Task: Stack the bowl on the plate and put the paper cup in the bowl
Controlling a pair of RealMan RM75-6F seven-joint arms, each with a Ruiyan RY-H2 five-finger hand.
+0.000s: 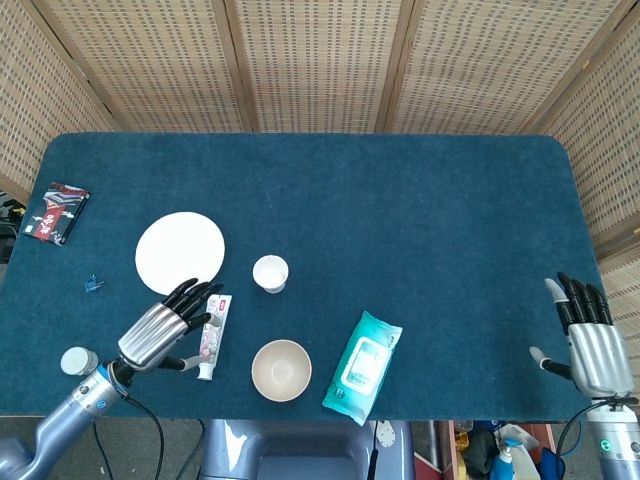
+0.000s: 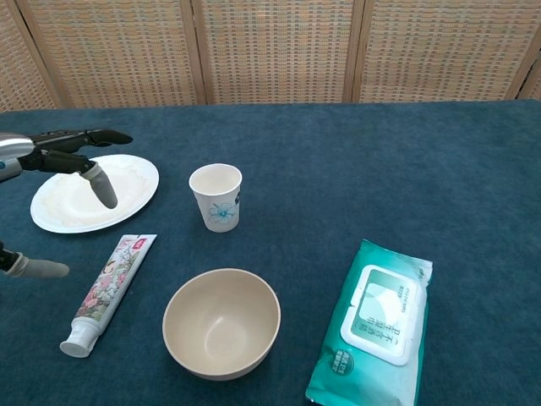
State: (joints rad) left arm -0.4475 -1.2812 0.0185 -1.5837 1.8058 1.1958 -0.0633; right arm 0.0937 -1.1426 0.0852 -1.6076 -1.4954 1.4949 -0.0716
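A beige bowl (image 1: 281, 369) (image 2: 221, 322) sits empty near the table's front edge. A white paper cup (image 1: 270, 273) (image 2: 216, 197) with a blue print stands upright behind it. The white plate (image 1: 180, 253) (image 2: 127, 167) lies to the cup's left. My left hand (image 1: 165, 326) (image 2: 59, 161) hovers open, fingers spread, between the plate and the bowl, above a toothpaste tube (image 1: 213, 336) (image 2: 106, 293). My right hand (image 1: 590, 340) is open at the table's front right corner, far from everything; the chest view does not show it.
A teal wet-wipes pack (image 1: 362, 366) (image 2: 377, 323) lies right of the bowl. A dark card packet (image 1: 56, 212) sits at the far left edge, a small blue clip (image 1: 94, 285) nearby. A grey round cap (image 1: 76, 360) shows by my left wrist.
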